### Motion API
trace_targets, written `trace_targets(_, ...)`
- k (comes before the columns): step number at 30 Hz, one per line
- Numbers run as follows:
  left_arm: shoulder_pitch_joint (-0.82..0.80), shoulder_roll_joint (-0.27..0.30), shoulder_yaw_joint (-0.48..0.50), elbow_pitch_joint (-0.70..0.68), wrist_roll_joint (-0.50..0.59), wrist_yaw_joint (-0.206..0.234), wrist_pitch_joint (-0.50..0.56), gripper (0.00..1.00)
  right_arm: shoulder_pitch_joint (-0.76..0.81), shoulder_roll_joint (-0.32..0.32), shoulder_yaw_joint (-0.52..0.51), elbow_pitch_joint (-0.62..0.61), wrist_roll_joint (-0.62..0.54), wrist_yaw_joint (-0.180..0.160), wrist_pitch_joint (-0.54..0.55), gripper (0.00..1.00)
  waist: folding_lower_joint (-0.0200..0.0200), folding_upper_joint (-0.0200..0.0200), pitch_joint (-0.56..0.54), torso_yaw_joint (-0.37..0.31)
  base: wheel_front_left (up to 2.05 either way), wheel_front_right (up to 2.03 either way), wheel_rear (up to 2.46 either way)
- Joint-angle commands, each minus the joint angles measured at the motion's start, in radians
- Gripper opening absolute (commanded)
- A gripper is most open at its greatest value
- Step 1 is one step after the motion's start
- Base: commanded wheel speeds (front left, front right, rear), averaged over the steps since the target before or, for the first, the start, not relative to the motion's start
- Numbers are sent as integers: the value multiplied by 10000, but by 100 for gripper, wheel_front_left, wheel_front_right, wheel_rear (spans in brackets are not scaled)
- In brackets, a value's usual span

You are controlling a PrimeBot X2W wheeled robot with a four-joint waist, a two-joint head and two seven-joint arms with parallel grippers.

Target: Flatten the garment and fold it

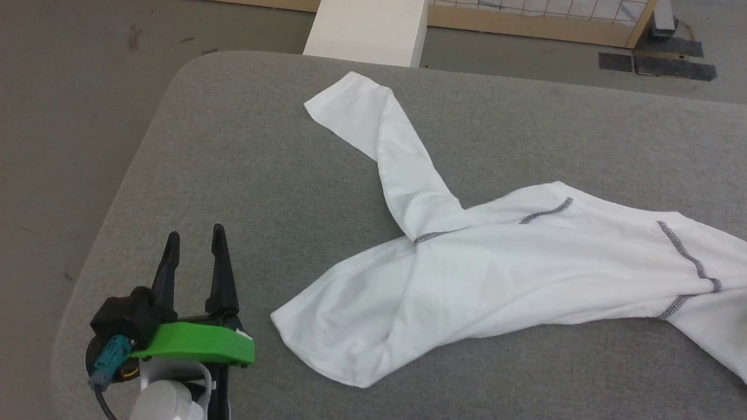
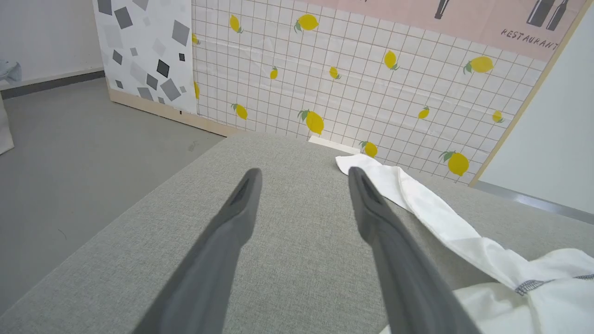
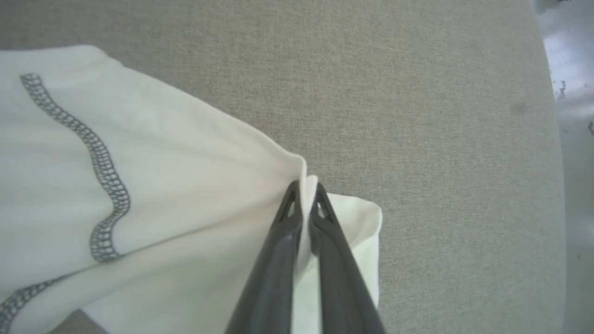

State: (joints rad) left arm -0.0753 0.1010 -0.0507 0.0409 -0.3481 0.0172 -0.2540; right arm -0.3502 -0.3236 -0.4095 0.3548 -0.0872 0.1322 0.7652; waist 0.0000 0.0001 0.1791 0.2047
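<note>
The garment (image 1: 496, 274) lies crumpled and twisted across the right half of the grey padded worktop (image 1: 262, 146), one long white part thrown out toward the far edge near the white box (image 1: 367, 26), the rest bunched toward the right; the right end effector (image 3: 306, 185) is pressed together on a thin fold at the fabric's edge, pinching it between the finger ends, while the left end effector (image 1: 196, 233) stands spread over bare worktop, near the garment's nearest corner but apart from it. The likeliest trouble, as I judge it, is the pinch itself; it takes little cloth, and thin fabric may slip free once pulled. A pull from one side alone could also drag the whole shirt instead of spreading it, since nothing anchors the other end; the twist where the parts cross by the zigzag seam might tighten rather than open. The worktop's rounded edge lies near the pinched corner, so an outward draw could carry cloth over it. The right wrist view settles the grip, showing fabric rising between the fingers, and shows how near that edge is; the head view gives instead the whole lie of the garment and the crossing; the left wrist view adds the lemon-patterned wall panel (image 2: 348, 83) beyond, and the far tip of cloth just beside the right-hand finger's end.
</note>
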Motion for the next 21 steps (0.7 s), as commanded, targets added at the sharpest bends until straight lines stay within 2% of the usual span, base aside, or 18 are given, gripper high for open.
trace_targets(1,-151,-27,-15,44,64,-72,-77,100,228,58,-135,10,-289,-15,-35,0,0,-1,-57,-77,0,0,0)
trace_targets(2,-128,-28,-28,87,74,-86,-77,100,275,183,-324,42,-391,-15,-81,10,0,-1,-106,-122,0,0,0)
trace_targets(3,-103,-23,-45,134,69,-104,-77,100,286,368,-434,-73,-479,-15,-144,99,0,-1,-151,-163,0,0,0)
trace_targets(5,-67,3,-58,201,37,-132,-60,100,197,924,-667,-491,-434,-15,-582,100,0,-1,-238,-304,0,0,0)
trace_targets(7,-109,56,-90,257,-16,-185,82,100,91,1327,-717,-884,-213,-15,-1476,100,0,-1,-328,-441,0,0,0)
trace_targets(13,-910,182,-265,591,-446,-429,1296,100,31,2248,-416,-1450,1551,-15,-4495,100,0,-1,-565,-917,0,0,0)
trace_targets(16,-1779,167,-473,993,-806,-581,2409,100,408,2571,-127,-1708,2093,-15,-5445,100,0,-1,-534,-1282,0,0,0)
trace_targets(17,-2844,161,-747,1804,-1129,-609,3966,100,816,2703,261,-1830,2527,-15,-6037,100,0,-1,-416,-1641,0,0,0)
trace_targets(21,-4143,171,-1048,2967,-1492,-583,5929,100,1133,2727,885,-1656,3439,-15,-6690,100,0,-1,-99,-2182,0,0,0)
